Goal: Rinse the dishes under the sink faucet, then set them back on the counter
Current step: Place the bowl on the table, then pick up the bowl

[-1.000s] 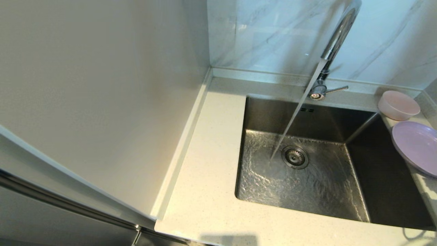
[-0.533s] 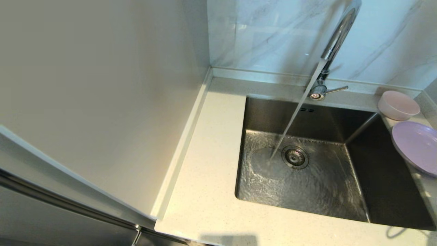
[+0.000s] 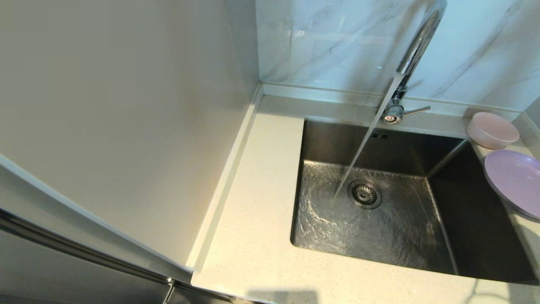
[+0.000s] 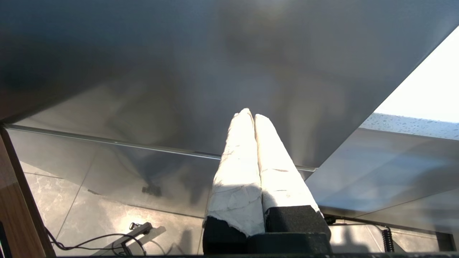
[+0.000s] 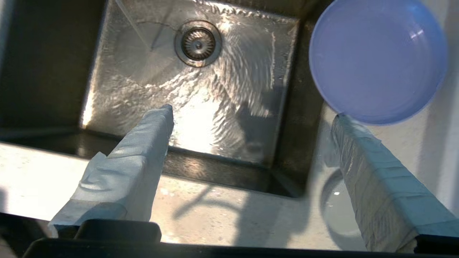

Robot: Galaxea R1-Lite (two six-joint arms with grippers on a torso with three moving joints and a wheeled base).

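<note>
The pale pink bowl (image 3: 492, 130) stands on the counter (image 3: 261, 202) at the sink's back right corner. The lilac plate (image 3: 514, 181) lies in front of it, its edge overhanging the sink (image 3: 379, 228). The faucet (image 3: 417, 46) pours a slanting stream of water (image 3: 367, 139) onto the basin floor beside the drain (image 3: 364, 194). Neither gripper shows in the head view. My right gripper (image 5: 252, 114) is open and empty above the counter's front right part (image 5: 215, 215), with the plate (image 5: 376, 57) just beyond one fingertip. My left gripper (image 4: 252, 115) is shut and empty, parked low by a cabinet front.
A tall pale panel (image 3: 126, 126) walls off the counter's left side. Marble-veined tiles (image 3: 337, 42) rise behind the faucet, whose lever (image 3: 415, 110) points right. A wet ring (image 5: 337, 211) marks the counter by my right gripper. Cables lie on the floor (image 4: 107, 240).
The thin shadow on the counter's front right corner has slid left and faded. Ripples on the sink floor shifted. Bowl and plate have not moved.
</note>
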